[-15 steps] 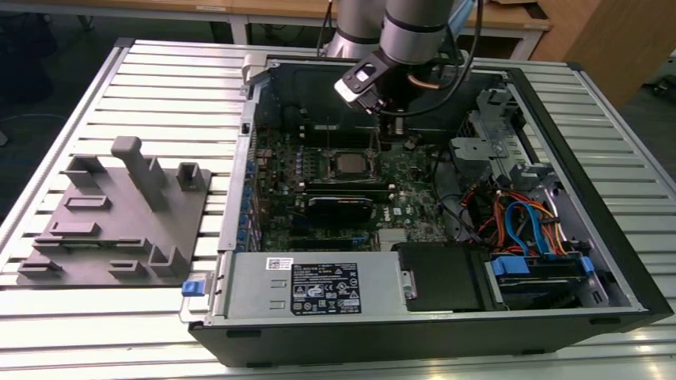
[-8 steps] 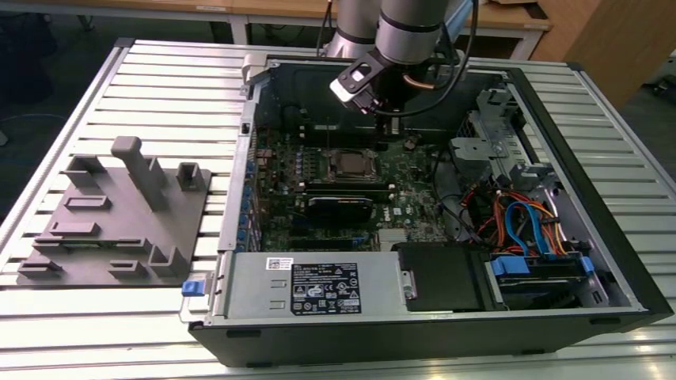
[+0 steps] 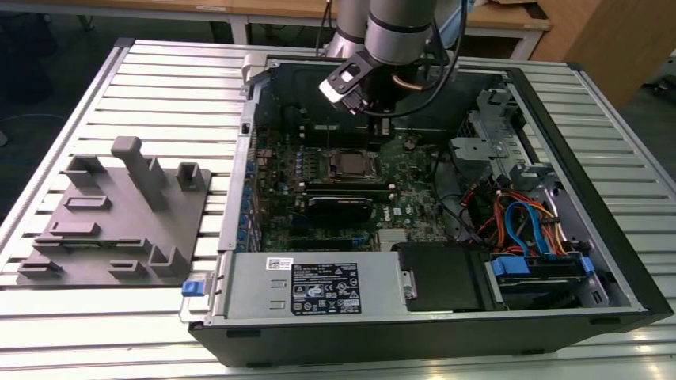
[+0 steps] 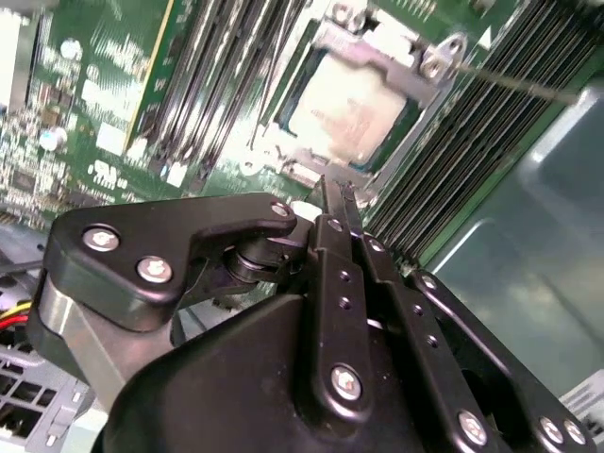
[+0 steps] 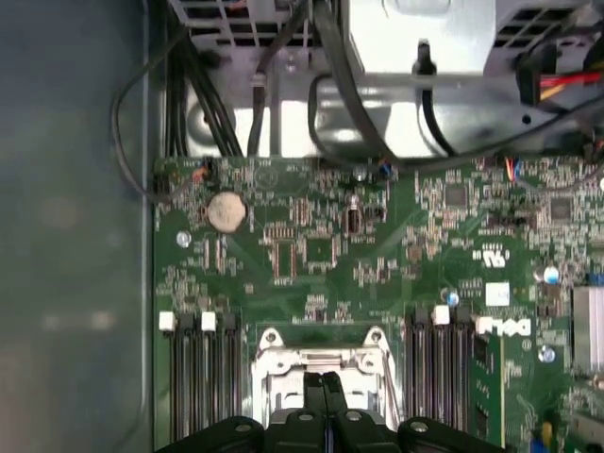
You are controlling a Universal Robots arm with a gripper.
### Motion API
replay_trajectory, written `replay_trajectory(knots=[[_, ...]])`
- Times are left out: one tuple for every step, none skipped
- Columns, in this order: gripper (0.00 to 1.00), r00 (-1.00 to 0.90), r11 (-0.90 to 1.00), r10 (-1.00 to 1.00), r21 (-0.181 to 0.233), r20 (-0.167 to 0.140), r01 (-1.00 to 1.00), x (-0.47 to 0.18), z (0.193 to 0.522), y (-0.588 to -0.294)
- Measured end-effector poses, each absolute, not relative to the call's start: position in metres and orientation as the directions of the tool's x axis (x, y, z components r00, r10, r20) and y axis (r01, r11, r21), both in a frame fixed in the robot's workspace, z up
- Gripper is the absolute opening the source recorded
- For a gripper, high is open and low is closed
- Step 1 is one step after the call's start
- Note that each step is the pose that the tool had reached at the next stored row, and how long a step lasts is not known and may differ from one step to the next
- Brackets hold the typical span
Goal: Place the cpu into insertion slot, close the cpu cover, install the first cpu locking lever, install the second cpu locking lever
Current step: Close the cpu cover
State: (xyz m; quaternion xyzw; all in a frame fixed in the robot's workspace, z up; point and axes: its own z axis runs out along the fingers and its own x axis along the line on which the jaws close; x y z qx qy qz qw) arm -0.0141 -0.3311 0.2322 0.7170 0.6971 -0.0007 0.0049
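Step in hand: with the cpu (image 4: 354, 106) seated in its socket and the cpu cover (image 4: 377, 45) lying down around it, I judged you were at the first locking lever.
Gripper: your gripper (image 4: 335, 192) hung over one edge of the cover, inside the open computer case (image 3: 423, 336) that stood on the slatted worktop (image 3: 158, 71).
Jaws: pressed together, pinching nothing.
Lever: a thin wire rod (image 4: 519, 81) ran out from one corner of the cover; I could not tell whether it was latched.
What the move called for: in my judgement, closed tips set against that rod, clear of the memory slots (image 5: 198, 377) flanking the socket.
Cpu heading: flat, pale face up, edges square to the cover; being square, it had no long axis.
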Motion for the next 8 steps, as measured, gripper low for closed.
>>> replay_trajectory(knots=[[0.1, 0.028, -0.028, 1.0, 0.006, -0.008, 1.0, -0.017, 0.232, -0.331], [0.1, 0.028, -0.028, 1.0, 0.006, -0.008, 1.0, -0.02, 0.231, -0.331], [0.1, 0.028, -0.028, 1.0, 0.006, -0.008, 1.0, -0.023, 0.231, -0.331], [0.1, 0.028, -0.028, 1.0, 0.006, -0.008, 1.0, -0.027, 0.23, -0.331], [0.1, 0.028, -0.028, 1.0, 0.006, -0.008, 1.0, -0.03, 0.23, -0.331], [0.1, 0.028, -0.028, 1.0, 0.006, -0.008, 1.0, -0.032, 0.229, -0.331], [0.1, 0.028, -0.028, 1.0, 0.006, -0.008, 1.0, -0.035, 0.228, -0.331], [0.1, 0.028, -0.028, 1.0, 0.006, -0.008, 1.0, -0.037, 0.227, -0.331]])
